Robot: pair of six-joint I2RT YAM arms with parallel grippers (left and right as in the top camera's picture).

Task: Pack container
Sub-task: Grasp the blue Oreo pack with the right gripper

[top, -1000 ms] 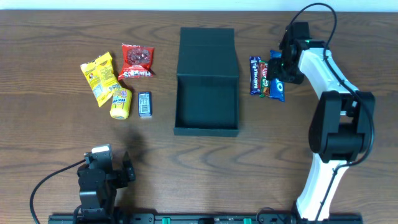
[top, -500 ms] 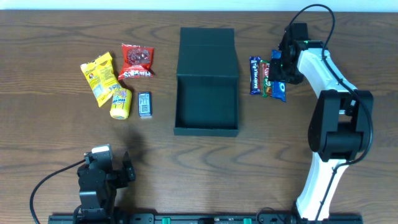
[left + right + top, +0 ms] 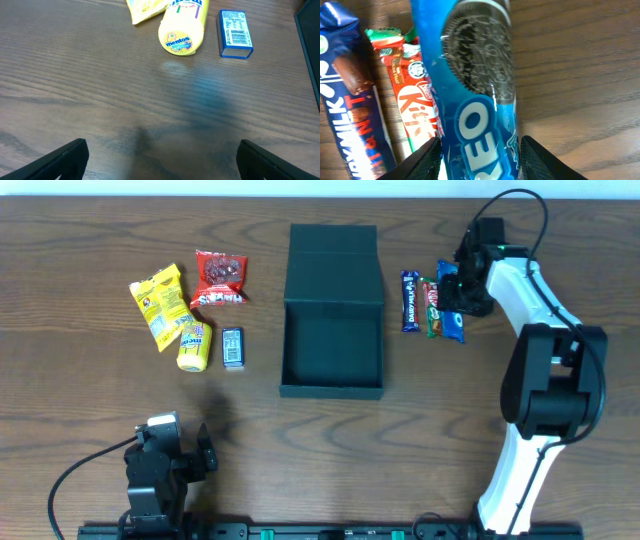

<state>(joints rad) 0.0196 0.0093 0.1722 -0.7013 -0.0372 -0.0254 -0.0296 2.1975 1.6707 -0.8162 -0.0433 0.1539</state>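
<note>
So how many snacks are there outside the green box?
7. Left of the box: yellow packet, red packet, Mentos tube, small blue box. Right of it: Dairy Milk bar, KitKat, Oreo pack. None seem hidden.

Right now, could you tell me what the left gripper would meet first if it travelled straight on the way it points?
Probably the yellow Mentos tube: bare table lies ahead of the open left gripper, then the tube, almost in line. Depth is hard to judge.
</note>
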